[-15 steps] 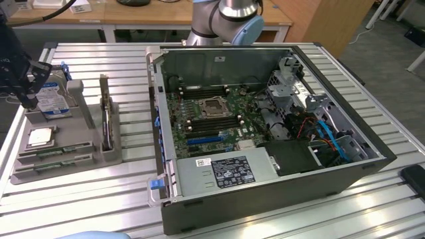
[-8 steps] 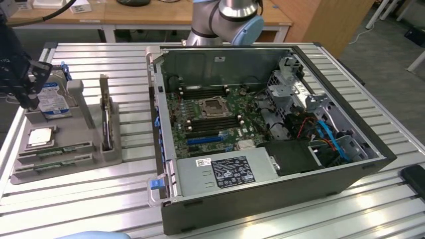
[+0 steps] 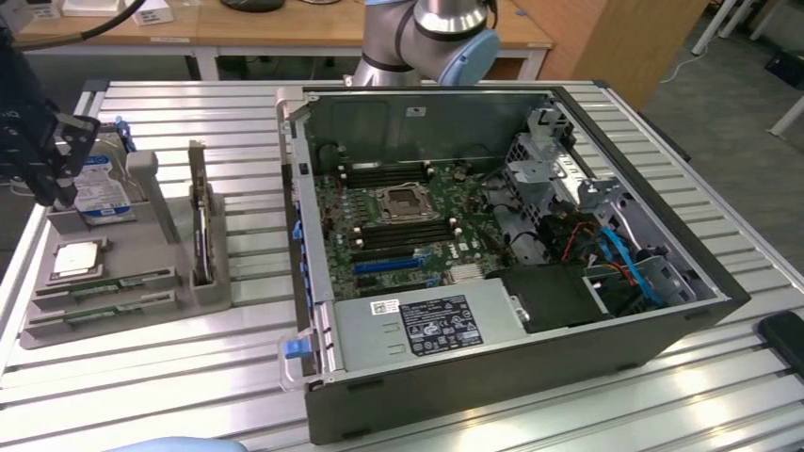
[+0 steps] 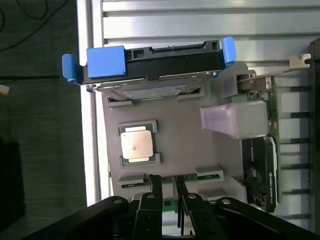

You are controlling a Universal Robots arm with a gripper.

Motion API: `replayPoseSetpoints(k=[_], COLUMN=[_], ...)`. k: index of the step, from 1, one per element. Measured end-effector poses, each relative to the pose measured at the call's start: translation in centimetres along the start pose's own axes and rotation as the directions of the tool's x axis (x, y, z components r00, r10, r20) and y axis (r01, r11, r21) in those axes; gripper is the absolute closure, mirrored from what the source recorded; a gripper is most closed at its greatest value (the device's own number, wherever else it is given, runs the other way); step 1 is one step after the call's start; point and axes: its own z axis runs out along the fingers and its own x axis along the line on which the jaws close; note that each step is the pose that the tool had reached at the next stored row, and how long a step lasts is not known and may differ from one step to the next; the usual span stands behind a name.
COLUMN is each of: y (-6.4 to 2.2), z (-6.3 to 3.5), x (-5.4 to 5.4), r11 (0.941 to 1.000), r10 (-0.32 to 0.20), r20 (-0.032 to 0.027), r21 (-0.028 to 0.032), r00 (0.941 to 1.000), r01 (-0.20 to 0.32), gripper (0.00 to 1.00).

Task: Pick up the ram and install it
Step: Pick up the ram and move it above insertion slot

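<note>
Two green ram sticks (image 3: 107,282) lie side by side in slots at the near end of a grey holder tray (image 3: 138,235), at the exterior view's left. My dark gripper (image 3: 53,188) hangs above that tray, clear of it. In the wrist view its two black fingers (image 4: 156,186) stand a little apart with nothing between them. A strip of green ram (image 4: 170,202) shows in the gap below my gripper (image 4: 168,186). The open computer case (image 3: 503,245) with its motherboard (image 3: 402,221) lies in the middle of the table.
The tray also holds a silver processor chip (image 4: 136,145), a hard drive with blue clips (image 4: 150,62) and an upright dark expansion card (image 3: 199,221). A white block (image 4: 235,119) stands on the tray. The slatted metal table (image 3: 188,377) ends just beyond the tray.
</note>
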Motion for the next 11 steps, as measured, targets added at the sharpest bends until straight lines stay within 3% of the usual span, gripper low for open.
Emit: replayPoseSetpoints(k=[6, 11], y=[-0.01, -0.01], z=[0.07, 0.13], x=[0.0, 0.0], r11=[0.9969, 0.9888], r10=[-0.078, -0.15], r20=[-0.0033, -0.0062], r21=[0.0002, 0.0001], r00=[0.9969, 0.9887], r01=[0.078, 0.15], gripper=[0.76, 0.76])
